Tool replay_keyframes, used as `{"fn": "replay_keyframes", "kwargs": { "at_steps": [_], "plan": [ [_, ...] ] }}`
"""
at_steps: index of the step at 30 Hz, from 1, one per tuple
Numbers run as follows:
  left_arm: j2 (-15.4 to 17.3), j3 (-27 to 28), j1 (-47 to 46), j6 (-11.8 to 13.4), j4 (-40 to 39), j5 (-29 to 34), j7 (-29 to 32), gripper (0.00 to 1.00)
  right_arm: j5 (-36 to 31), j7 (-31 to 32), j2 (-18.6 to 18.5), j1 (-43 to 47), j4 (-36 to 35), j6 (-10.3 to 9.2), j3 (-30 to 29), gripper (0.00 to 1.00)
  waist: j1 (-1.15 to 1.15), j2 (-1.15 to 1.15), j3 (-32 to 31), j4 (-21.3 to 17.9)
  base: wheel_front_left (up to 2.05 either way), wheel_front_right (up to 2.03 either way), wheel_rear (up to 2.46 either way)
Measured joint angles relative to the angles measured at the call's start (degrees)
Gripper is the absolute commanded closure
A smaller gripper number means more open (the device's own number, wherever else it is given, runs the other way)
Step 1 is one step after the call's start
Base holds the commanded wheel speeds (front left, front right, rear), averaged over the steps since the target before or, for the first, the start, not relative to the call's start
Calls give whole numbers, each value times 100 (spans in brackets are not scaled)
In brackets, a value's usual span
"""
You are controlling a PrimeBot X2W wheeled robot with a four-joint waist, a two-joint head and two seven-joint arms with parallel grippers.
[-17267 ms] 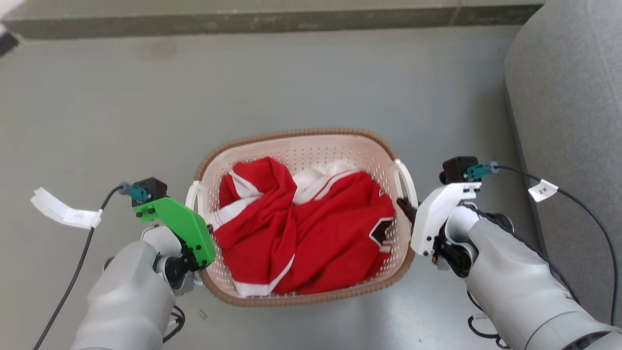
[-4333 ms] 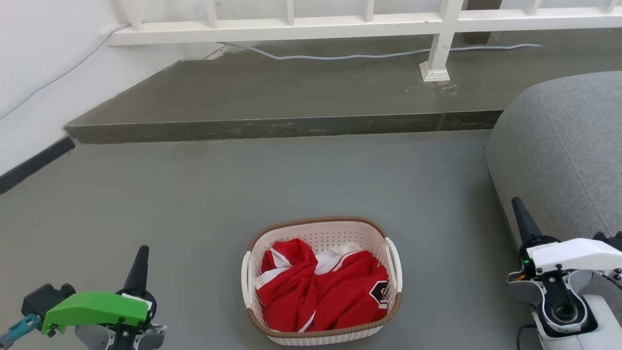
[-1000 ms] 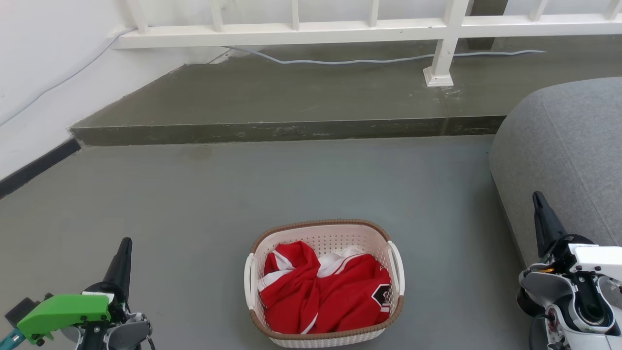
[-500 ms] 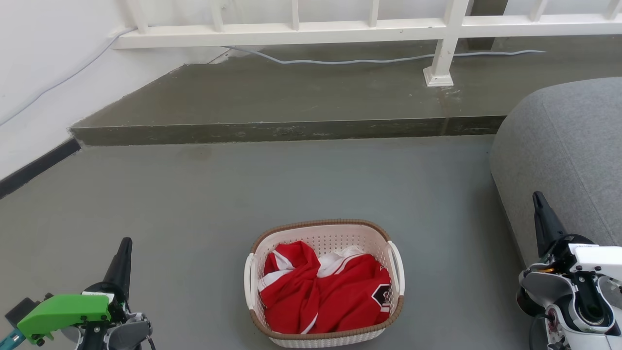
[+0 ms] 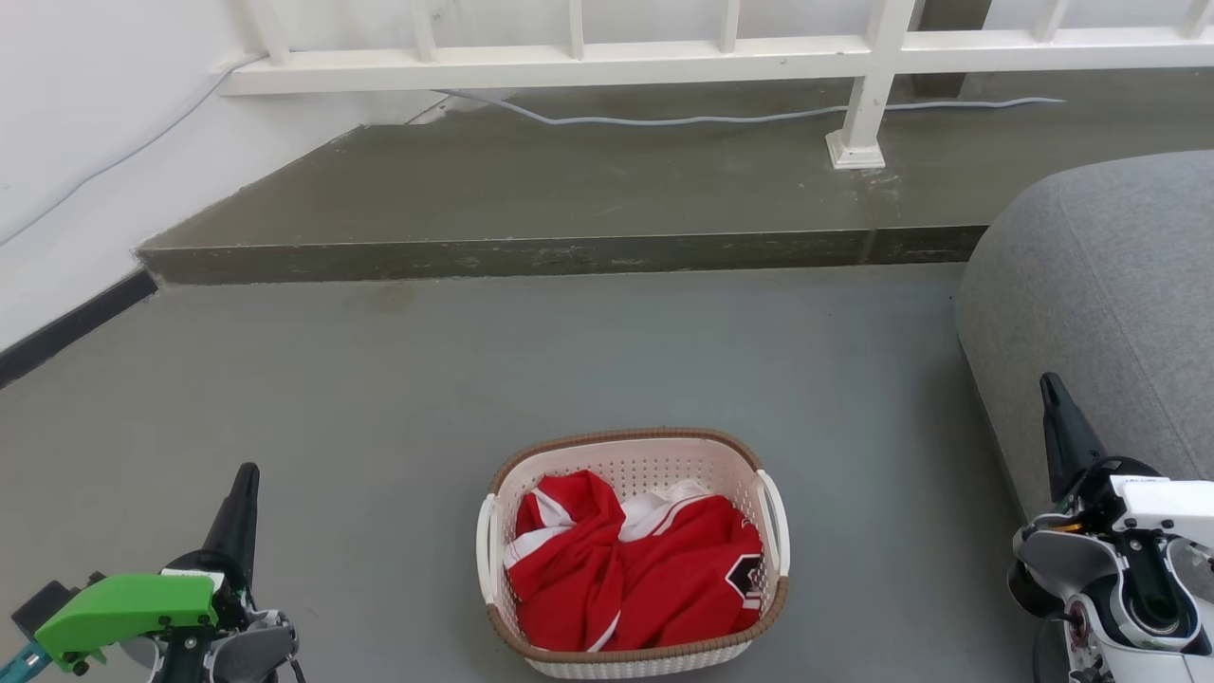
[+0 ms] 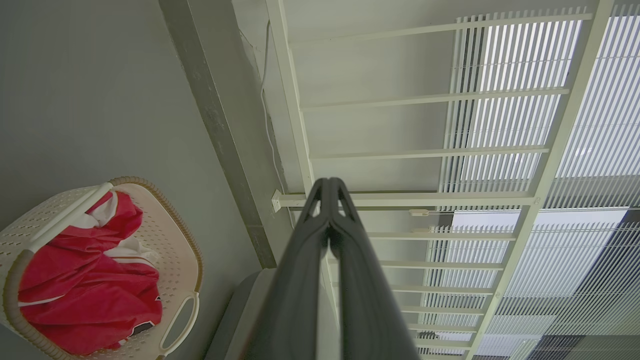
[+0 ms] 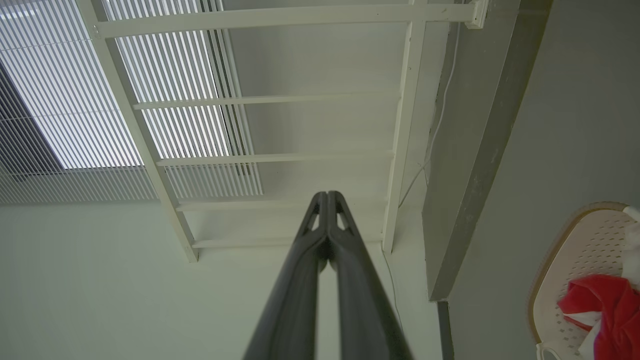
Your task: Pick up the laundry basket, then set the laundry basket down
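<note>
The laundry basket (image 5: 634, 456) stands on the grey floor at the bottom centre of the head view, cream-white and perforated with a brown rim and white side handles, holding red and white clothes (image 5: 631, 569). It also shows at the lower left of the left wrist view as the basket (image 6: 177, 240) and at the right edge of the right wrist view as the basket (image 7: 575, 250). My left gripper (image 5: 246, 474) is shut and empty, well to the basket's left. My right gripper (image 5: 1048, 384) is shut and empty, far to its right. In the wrist views each gripper (image 6: 329, 182) (image 7: 327, 194) has its fingertips pressed together.
A grey upholstered seat (image 5: 1110, 304) stands close beside my right gripper. A raised concrete step (image 5: 531, 254) crosses behind the basket, with a white railing (image 5: 664, 52) and a cable (image 5: 721, 119) on it. A white wall (image 5: 85, 142) runs along the left.
</note>
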Motion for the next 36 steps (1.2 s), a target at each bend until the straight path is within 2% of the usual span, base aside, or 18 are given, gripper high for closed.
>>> {"fn": "replay_keyframes", "kwargs": {
  "at_steps": [36],
  "plan": [
    [-29,21,0,-1,-12,0,0,100,-1,1,4,0,-5,0,-10,100,0,0,1,0,0,0,0]
  ]
}}
